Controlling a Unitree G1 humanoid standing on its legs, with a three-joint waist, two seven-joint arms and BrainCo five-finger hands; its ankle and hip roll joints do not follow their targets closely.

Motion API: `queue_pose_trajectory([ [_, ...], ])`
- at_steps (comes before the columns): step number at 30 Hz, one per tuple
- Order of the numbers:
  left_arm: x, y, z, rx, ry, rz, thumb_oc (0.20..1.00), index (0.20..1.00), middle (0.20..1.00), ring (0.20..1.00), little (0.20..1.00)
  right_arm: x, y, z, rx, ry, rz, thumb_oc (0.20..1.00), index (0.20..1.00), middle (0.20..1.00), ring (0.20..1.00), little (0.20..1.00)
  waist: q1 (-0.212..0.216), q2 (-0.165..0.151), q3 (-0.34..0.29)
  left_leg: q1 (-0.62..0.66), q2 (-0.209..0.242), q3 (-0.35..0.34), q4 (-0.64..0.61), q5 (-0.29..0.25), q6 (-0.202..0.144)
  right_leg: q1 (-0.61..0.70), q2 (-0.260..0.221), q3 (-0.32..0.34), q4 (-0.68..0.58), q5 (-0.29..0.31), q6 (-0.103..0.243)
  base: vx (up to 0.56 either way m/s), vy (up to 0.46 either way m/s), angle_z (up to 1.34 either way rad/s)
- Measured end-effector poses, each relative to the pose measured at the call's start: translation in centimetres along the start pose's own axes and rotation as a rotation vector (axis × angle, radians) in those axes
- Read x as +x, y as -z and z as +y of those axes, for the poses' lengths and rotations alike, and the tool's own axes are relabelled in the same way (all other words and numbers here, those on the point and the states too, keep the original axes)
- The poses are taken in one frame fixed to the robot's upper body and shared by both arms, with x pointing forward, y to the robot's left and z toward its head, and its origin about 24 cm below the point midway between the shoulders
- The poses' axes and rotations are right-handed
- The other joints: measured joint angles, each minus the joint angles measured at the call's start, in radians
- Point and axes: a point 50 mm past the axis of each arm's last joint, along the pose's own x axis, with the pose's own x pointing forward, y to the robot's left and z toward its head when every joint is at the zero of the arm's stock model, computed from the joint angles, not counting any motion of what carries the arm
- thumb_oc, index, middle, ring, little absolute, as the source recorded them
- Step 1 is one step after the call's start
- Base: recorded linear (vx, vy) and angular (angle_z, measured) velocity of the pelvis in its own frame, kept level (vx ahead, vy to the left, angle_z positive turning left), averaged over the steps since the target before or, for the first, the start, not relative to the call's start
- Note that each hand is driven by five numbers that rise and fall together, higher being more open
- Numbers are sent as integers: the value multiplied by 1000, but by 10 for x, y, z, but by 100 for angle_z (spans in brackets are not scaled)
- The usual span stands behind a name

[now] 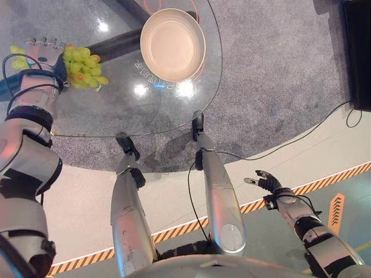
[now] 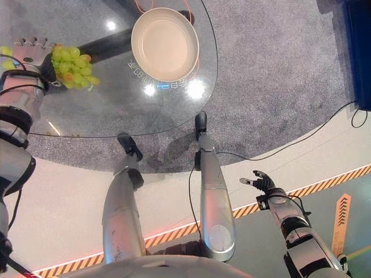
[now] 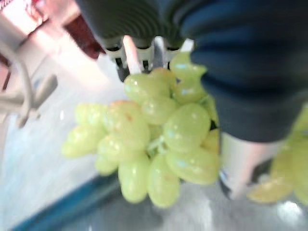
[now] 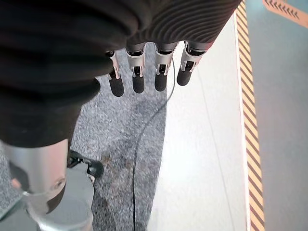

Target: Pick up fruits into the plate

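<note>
Left hand [image 1: 43, 55] is starting to close round one bunch of green grapes [image 1: 83, 67] at the far left of the glass table [image 1: 116, 110]. Its fingers reach open over the top of the bunch and its thumb sits on the other side, as the left wrist view shows; the grapes [image 3: 154, 149] are below the fingers [image 3: 132, 53] with the glass beneath them. Whether the bunch rests on the glass or is lifted clear cannot be told. A few more green grapes show on the far-left side of the hand, behind the thumb.

Count: one bunch of grapes, one plate [image 1: 173, 44], one table. The plate is round, cream and empty. It lies to the right of the grapes, well apart from them, at the far right part of the tabletop, close to the table's curved right edge. Between grapes and plate is bare glass. The table's near edge curves across in front of the robot; grey carpet [image 1: 278, 81] shows beyond it on the right and through the glass.

Right hand [image 1: 266, 180] hangs low at the near right, off the table and well apart from it, over the floor beside a yellow-and-black striped line [image 1: 324, 180]. Its fingers [image 4: 138, 79] are straight and spread, holding nothing.
</note>
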Motion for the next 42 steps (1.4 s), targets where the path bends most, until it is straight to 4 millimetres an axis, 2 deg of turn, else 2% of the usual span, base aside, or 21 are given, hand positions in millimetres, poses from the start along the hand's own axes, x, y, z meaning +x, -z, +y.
queue_pose_trajectory([
  [6, -1, 3, -10, -29, 103, 31, 200, 200, 200, 200, 200, 0, -2, -6, 6, 34, -9, 1000, 1000, 1000, 1000, 1000, 4, 0, 0, 3, 0, 2, 1, 0, 0, 0, 0, 2, 2, 0, 0, 0, 0, 0],
  [9, -4, 4, -23, -24, 184, 35, 200, 200, 200, 200, 200, -1, -6, -10, 8, 45, -27, 1000, 1000, 1000, 1000, 1000, 4, 0, 0, 9, 1, 4, 1, 0, 0, 3, 0, 4, 6, 0, 0, 1, -11, -1],
  [18, -10, 1, -46, -17, 283, 77, 200, 200, 200, 200, 200, -1, -11, -14, 1, 68, -53, 1000, 1000, 1000, 1000, 1000, 5, 0, 0, 34, 1, 3, -1, 1, 0, 28, 1, 4, 6, 0, 0, -2, -7, 0],
  [24, -16, 0, -63, -68, 200, 86, 200, 200, 200, 200, 200, -2, -23, -12, 3, 75, -114, 1000, 1000, 1000, 1000, 1000, 6, 0, 0, 47, 1, -5, -2, 1, -1, 50, 2, -2, 1, 0, 0, -4, -17, 2],
  [30, -20, 0, -68, -160, 48, 97, 200, 200, 200, 200, 200, -3, -35, -8, 1, 69, -166, 1000, 1000, 1000, 1000, 1000, 13, 1, 0, 80, -1, -12, -20, 14, -2, 85, 1, -11, -5, 1, -1, -55, -34, 4],
  [36, -17, -1, -44, -333, -161, 77, 200, 200, 200, 200, 200, -4, -34, -3, -11, 65, -159, 1000, 1000, 1000, 1000, 1000, 40, 3, 2, 145, -5, -12, -89, 48, -8, 126, 0, -27, -10, -2, -4, -13, -1, 5],
  [42, -17, -16, -13, -463, -341, -4, 200, 200, 200, 200, 200, -4, -32, -3, -19, 82, -157, 1000, 1000, 1000, 1000, 1000, 61, 15, 8, 206, -16, -12, -150, 83, -9, 170, -5, -36, -19, -3, -5, -4, 15, 4],
])
